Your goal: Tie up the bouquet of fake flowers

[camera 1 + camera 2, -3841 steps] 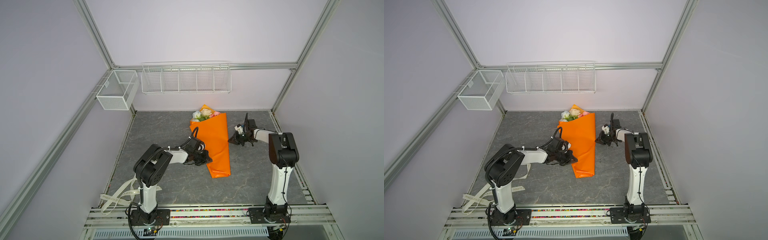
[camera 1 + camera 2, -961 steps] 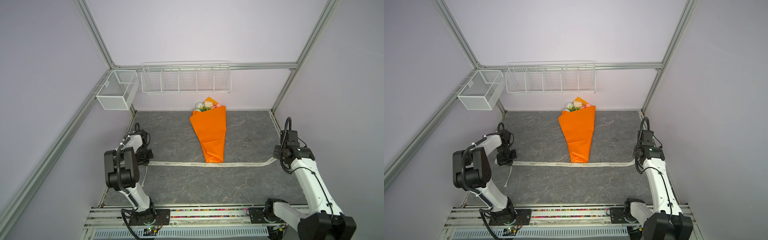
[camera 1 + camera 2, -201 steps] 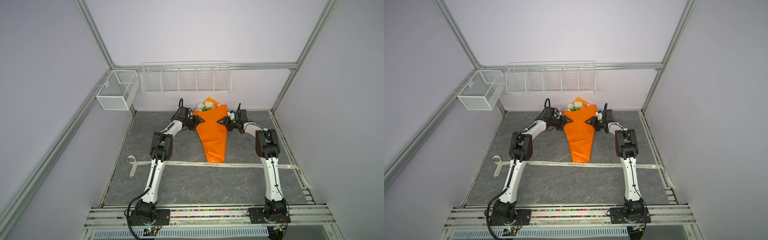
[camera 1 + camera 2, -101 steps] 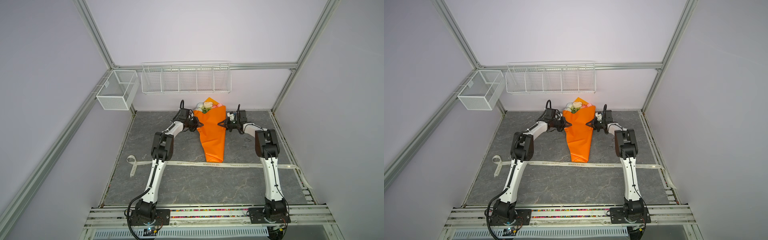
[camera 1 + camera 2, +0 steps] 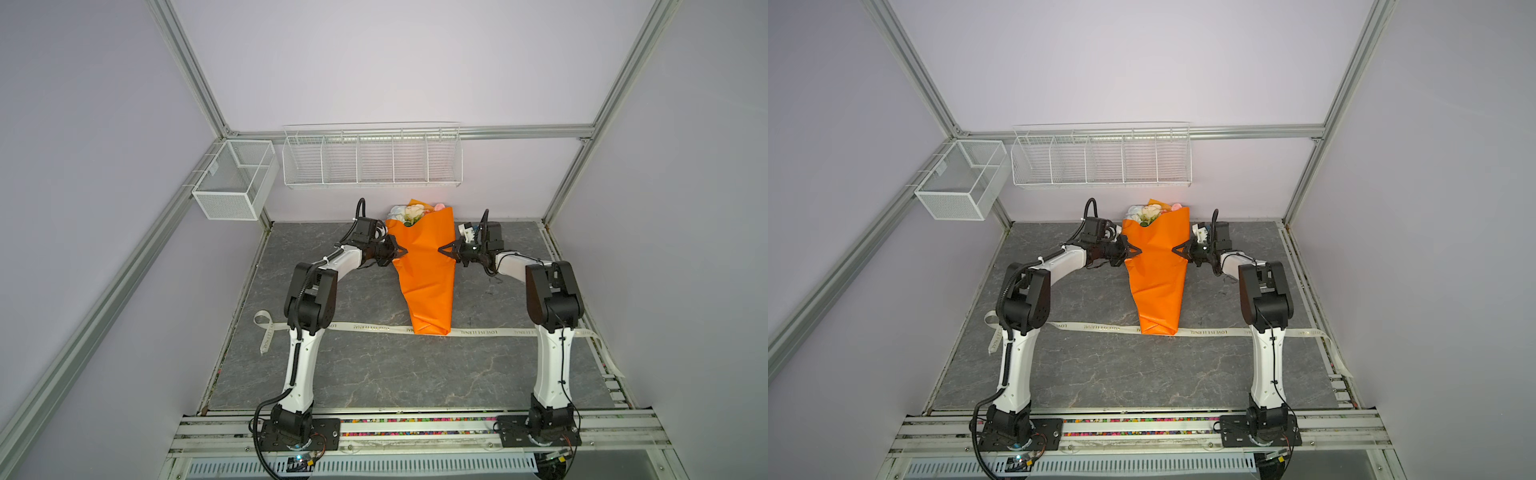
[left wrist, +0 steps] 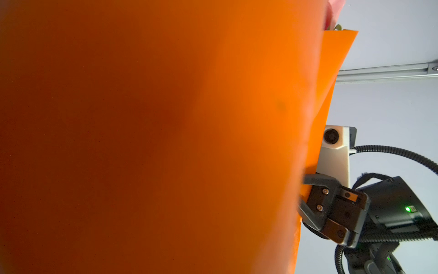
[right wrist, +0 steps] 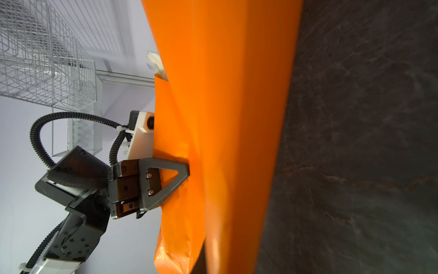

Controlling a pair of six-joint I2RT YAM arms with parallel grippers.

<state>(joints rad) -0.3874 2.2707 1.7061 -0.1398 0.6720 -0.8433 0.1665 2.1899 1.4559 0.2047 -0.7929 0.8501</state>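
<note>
I see the grey surface (image 5: 374,374) filling the floor of the cell. A white wire rack (image 5: 372,160) hangs on the wall above its far edge, and a mesh basket (image 5: 235,180) hangs above its far left corner.

The bouquet of fake flowers (image 5: 424,266) is held up near the middle of the far edge. The flower heads (image 5: 409,212) point to that edge, and the narrow end points toward the near edge. An orange wrap (image 5: 1156,274) covers the stems.

A cream ribbon (image 5: 490,332) with printed lettering runs flat from the left edge to the right edge. The narrow end of the wrap is over it. Its left end curls at the left edge, and its right end trails past the right edge.

The left claw (image 5: 404,251) is closed together, clamped on the left edge of the wrap. The right claw (image 5: 440,250) is closed together, clamped on the right edge. Both claws grip level with each other, just below the flower heads.
</note>
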